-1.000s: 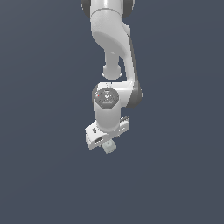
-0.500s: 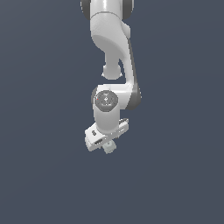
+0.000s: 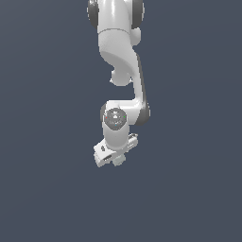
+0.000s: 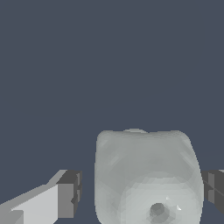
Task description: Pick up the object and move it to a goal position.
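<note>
Item 1: lump (image 4: 146, 175), pale grey-green, smooth and matte, rounded cube shape with 1 round dimple on its near face. Sits between the fingers (image 4: 65, 199) in the wrist view, touching the far one, a gap beside the other.

Item 2: gripper (image 3: 115, 159), glossy white, blocky, dark grey pads; jaws apart, not clamped.

Item 3: arm (image 3: 120, 56), white, curved, reaching downward.

Item 4: surface (image 3: 42, 142), flat, uniform dark blue-grey, featureless.

Object (image 4: 146, 175) between claw (image 4: 140, 192) fingers (image 4: 65, 199) — untouched
</note>
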Motion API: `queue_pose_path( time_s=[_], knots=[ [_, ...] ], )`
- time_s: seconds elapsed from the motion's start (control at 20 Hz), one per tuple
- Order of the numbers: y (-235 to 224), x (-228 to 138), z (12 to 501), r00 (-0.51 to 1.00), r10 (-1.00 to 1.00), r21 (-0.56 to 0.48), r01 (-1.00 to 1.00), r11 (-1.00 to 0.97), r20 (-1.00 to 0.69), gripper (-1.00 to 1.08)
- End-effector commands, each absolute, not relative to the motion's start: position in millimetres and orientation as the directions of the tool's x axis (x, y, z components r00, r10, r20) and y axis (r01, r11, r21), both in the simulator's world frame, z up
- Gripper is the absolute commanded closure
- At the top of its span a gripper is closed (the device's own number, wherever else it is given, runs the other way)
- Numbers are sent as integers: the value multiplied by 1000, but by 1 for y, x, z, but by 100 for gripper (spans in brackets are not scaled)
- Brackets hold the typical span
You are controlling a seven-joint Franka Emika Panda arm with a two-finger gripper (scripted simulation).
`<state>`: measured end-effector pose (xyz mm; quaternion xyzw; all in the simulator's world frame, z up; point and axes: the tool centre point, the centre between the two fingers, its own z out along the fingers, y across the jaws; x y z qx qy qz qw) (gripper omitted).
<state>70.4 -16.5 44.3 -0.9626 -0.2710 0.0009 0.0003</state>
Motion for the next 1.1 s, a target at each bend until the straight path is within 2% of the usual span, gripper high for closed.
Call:
queue_pose_path(
  time_s=[0.0, 0.15, 0.2, 1.05],
  knots=[
    [-17, 71, 39, 853, 522, 0, 522, -853, 0, -92],
    [-17, 72, 39, 853, 522, 0, 522, -853, 0, -92],
    [-17, 72, 39, 853, 522, 0, 522, -853, 0, 108],
    [-22, 68, 50, 853, 522, 0, 522, -853, 0, 108]
  ],
)
